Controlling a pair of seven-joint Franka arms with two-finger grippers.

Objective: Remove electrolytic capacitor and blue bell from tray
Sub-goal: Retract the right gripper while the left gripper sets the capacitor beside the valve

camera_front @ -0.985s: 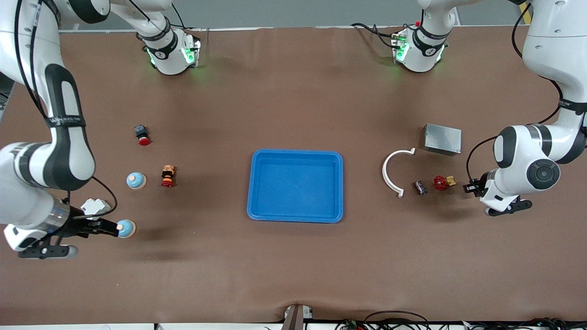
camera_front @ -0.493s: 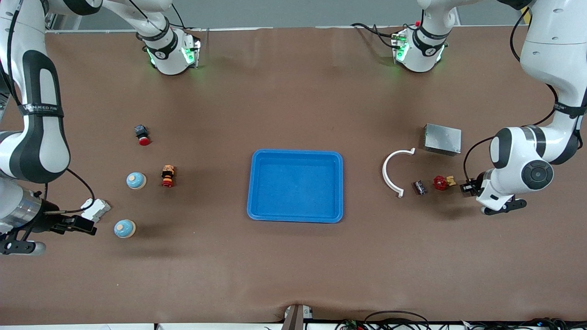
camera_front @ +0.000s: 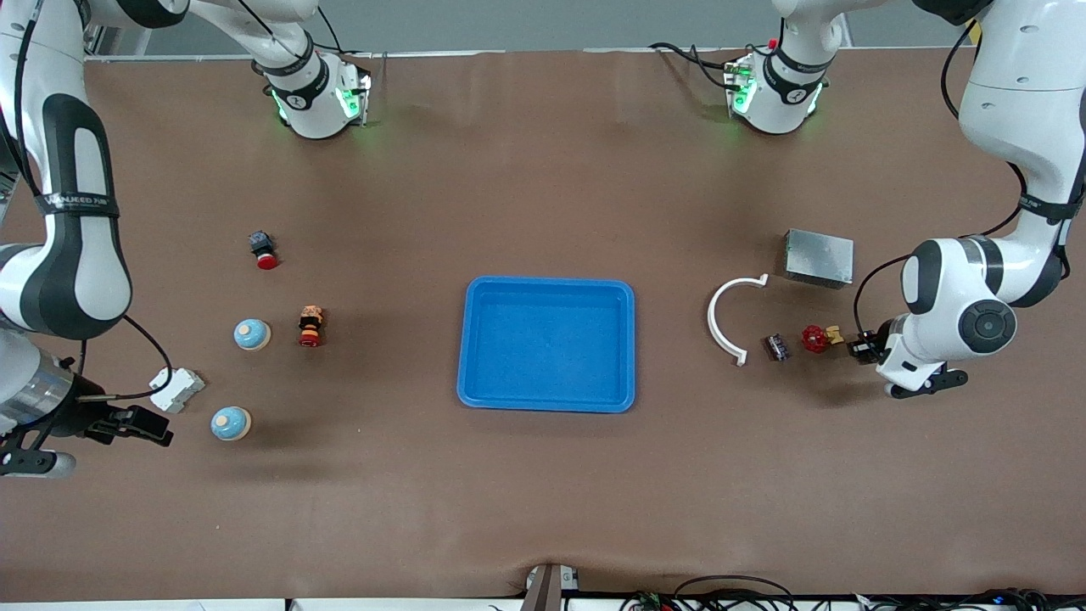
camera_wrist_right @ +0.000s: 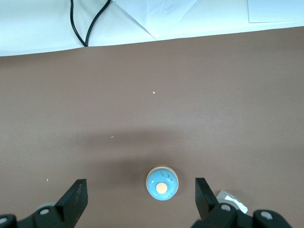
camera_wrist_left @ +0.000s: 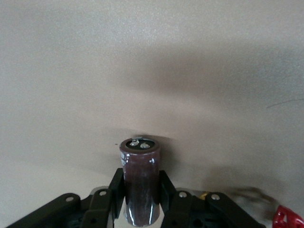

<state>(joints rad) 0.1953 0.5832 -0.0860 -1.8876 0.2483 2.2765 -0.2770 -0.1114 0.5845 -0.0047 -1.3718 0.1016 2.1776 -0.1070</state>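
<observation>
The blue tray (camera_front: pixel 547 344) sits mid-table and serves as the landmark. Toward the left arm's end of the table from it, the left gripper (camera_front: pixel 859 349) is clenched on a capacitor (camera_wrist_left: pixel 139 185), a dark brown cylinder pinched between its fingers (camera_wrist_left: pixel 115 187) with its metal terminals showing at the free end. Just beside that gripper on the tray's side lie a red part (camera_front: pixel 815 339), then a second capacitor (camera_front: pixel 776 346), then a white arc (camera_front: pixel 728 318); a grey box (camera_front: pixel 819 258) rests farther from the front camera than these. Toward the right arm's end from the tray, the right gripper (camera_front: pixel 146 425) hangs with its jaws spread wide and nothing between them. In the right wrist view its fingers (camera_wrist_right: pixel 76 202) frame a blue bell (camera_wrist_right: pixel 162 183) without touching it. That bell (camera_front: pixel 230 423) lies on the table between the right gripper and the tray, apart from the fingertips. A white block (camera_front: pixel 176 389) lies close by, a second bell (camera_front: pixel 252 334) farther from the front camera, then an orange-and-red button (camera_front: pixel 310 327) beside it and a red-capped switch (camera_front: pixel 263 249) farther still.
</observation>
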